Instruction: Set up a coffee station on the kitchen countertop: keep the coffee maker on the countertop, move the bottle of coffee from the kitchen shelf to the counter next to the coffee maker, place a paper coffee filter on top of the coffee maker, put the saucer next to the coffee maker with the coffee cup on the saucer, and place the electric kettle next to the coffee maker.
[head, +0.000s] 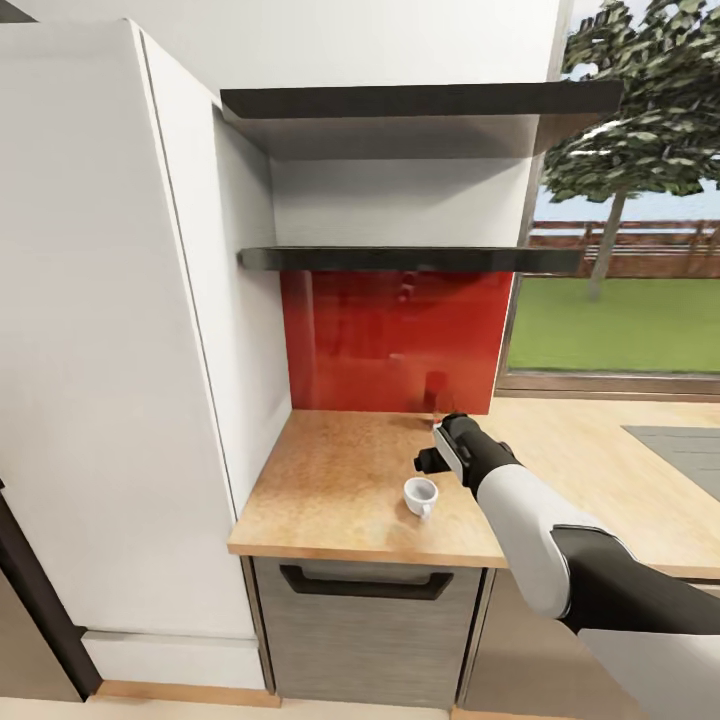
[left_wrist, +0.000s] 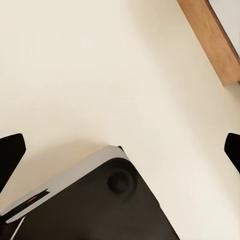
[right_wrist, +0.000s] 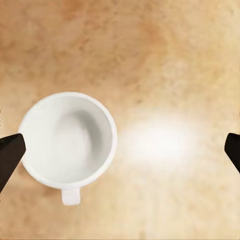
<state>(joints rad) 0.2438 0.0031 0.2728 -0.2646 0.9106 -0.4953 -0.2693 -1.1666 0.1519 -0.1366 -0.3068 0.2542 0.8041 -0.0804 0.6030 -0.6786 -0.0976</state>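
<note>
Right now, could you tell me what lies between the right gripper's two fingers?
The coffee cup sits beside one finger; the remainder is bare kitchen countertop, per the right wrist view.

We are in a home kitchen: a light wood-grain countertop (head: 340, 490) runs over grey cabinet fronts (head: 365, 630), with a glossy red splashback (head: 395, 340) and two black floating shelves (head: 410, 258) above. A small white coffee cup (head: 421, 494) stands on the worktop, and a window (head: 625, 200) shows lawn, fence and tree.
</note>
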